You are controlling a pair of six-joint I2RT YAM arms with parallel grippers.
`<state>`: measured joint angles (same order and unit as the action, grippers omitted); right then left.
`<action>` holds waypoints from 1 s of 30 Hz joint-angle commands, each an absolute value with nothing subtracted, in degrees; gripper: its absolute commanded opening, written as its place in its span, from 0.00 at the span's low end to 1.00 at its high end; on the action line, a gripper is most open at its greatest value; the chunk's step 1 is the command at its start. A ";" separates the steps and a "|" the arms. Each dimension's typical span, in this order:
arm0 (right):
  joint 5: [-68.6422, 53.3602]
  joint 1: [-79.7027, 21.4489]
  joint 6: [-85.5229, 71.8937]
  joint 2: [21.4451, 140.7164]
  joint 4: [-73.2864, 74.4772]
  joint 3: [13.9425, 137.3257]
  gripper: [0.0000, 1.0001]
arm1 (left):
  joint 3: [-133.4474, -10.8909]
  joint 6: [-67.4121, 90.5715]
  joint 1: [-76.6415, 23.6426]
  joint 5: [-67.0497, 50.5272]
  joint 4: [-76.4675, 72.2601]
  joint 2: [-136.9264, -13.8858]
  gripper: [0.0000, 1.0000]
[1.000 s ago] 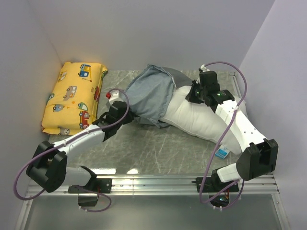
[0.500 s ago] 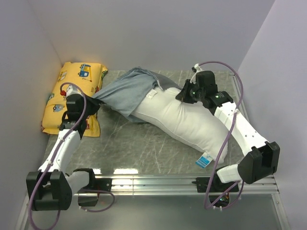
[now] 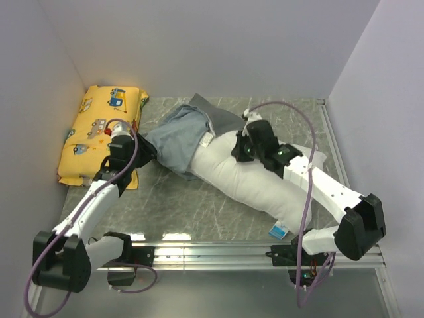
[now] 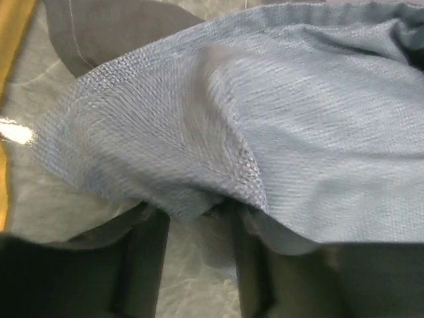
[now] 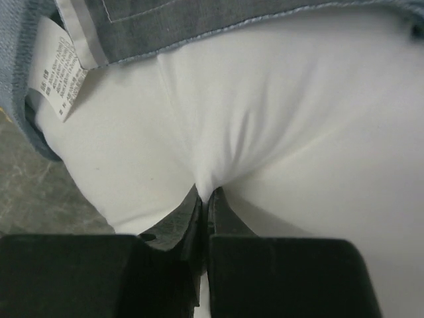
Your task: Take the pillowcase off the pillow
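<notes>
Your left gripper (image 3: 140, 150) has come back right, pillowcase (image 3: 175, 136) slack, grip unclear; right gripper (image 3: 238, 151), pinching the pillow (image 3: 265, 185), shifted left.

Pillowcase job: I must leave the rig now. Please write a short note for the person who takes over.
Right tool: shut, pinching a fold of the pillow.
Left tool: at the pillowcase edge, cloth draped over its fingers; grip unclear.
Done: most of the pillow lies bare on the table.
Left: the case covers only the pillow's far-left end; pull it leftward and free while the right tool holds the pillow.
</notes>
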<state>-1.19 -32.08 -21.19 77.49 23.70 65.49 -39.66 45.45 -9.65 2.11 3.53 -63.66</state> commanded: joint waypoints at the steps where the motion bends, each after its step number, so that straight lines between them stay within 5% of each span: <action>1: 3.59 -36.80 -22.40 75.32 16.36 55.85 0.00 | -43.32 40.97 -10.28 7.38 7.52 -56.17 0.61; 6: 4.66 -40.95 -28.73 75.41 6.61 46.24 0.00 | -51.93 34.82 -11.86 5.99 12.82 -52.02 0.76; 15: 5.18 -42.80 -32.96 76.64 0.79 38.58 0.00 | -67.32 25.06 -29.08 2.27 18.19 -72.22 0.99; 22: 6.85 -43.77 -32.87 77.87 1.84 39.46 0.00 | -79.00 23.11 -33.40 12.43 19.95 -87.44 0.99; 24: 7.29 -43.86 -32.78 77.08 2.19 39.11 0.00 | -82.61 23.55 -32.79 15.81 19.95 -90.25 0.91; 28: 9.66 -43.86 -32.61 75.24 3.95 38.24 0.00 | -88.76 24.96 -27.52 17.75 19.86 -94.56 0.12; 30: 10.19 -43.77 -32.61 73.31 4.74 37.71 0.00 | -92.71 25.57 -23.04 17.84 20.65 -97.28 0.00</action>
